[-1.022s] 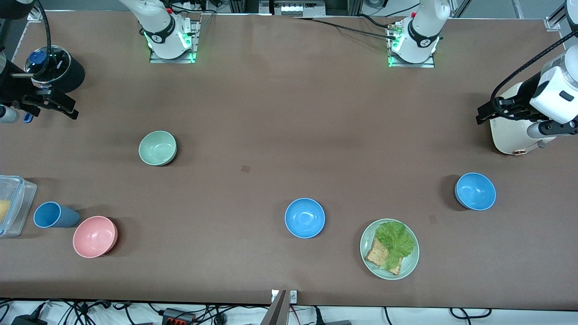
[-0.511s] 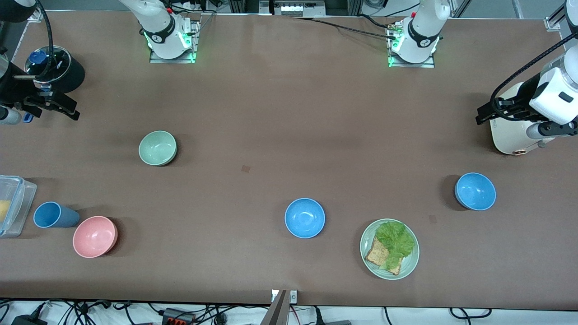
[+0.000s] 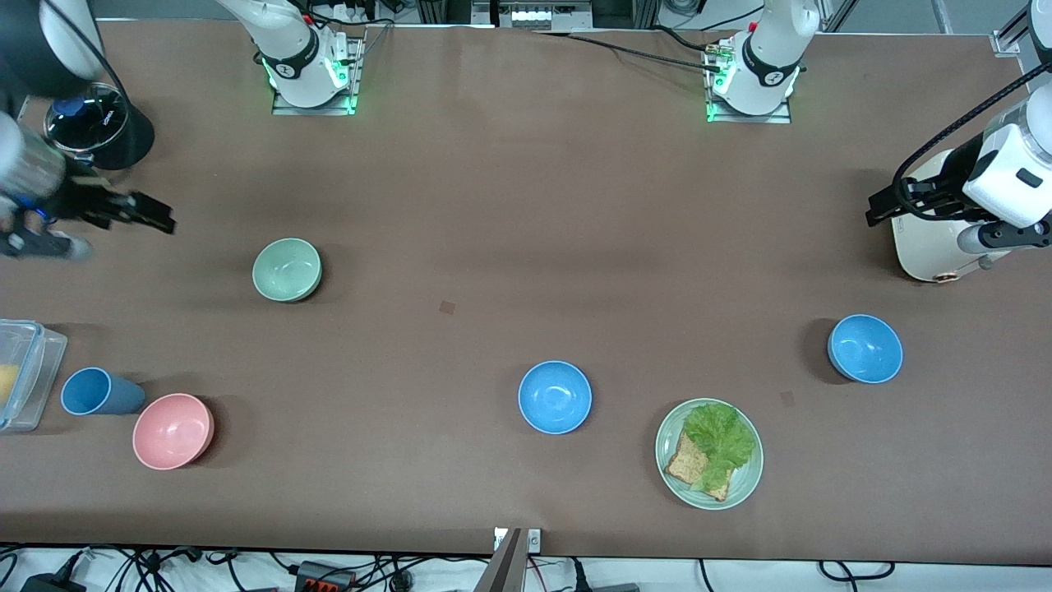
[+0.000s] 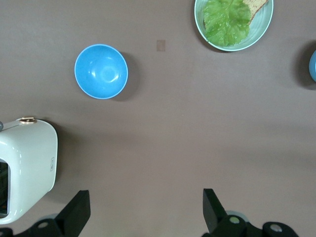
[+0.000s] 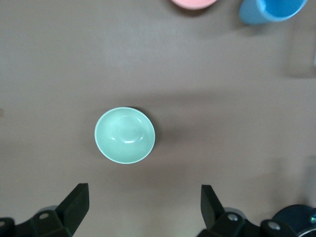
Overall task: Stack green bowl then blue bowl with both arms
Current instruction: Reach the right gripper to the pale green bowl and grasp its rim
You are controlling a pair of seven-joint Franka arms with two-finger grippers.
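- Currently I log the small round pale mint-green bowl (image 3: pixel 287 270) (image 5: pixel 125 135) upright on the brown table (image 3: pixel 509 214), toward the right arm's end, empty and touched by nothing.
- Right gripper (image 3: pixel 140 212) (image 5: pixel 143 210): I see it up in the air over bare table, at about ten o'clock of the green bowl in the front view, fingers spread wide, holding nothing.
- Two plain sky-blue round bowls: one (image 3: pixel 555 397) mid-table near the front camera; the other (image 3: pixel 865 349) (image 4: pixel 101 71) toward the left arm's end.
- Left gripper (image 3: pixel 883 205) (image 4: pixel 145 212): I read it as waiting beside the white toaster (image 3: pixel 933 234) (image 4: pixel 24 170), fingers apart, empty.
- Pale green plate (image 3: pixel 746 485) (image 4: pixel 264 27) with lettuce and bread: at four o'clock of the mid-table blue bowl.
- Pink bowl (image 3: pixel 173 431) and blue cup (image 3: pixel 97 391): just beside each other, nearer the front camera than the green bowl.
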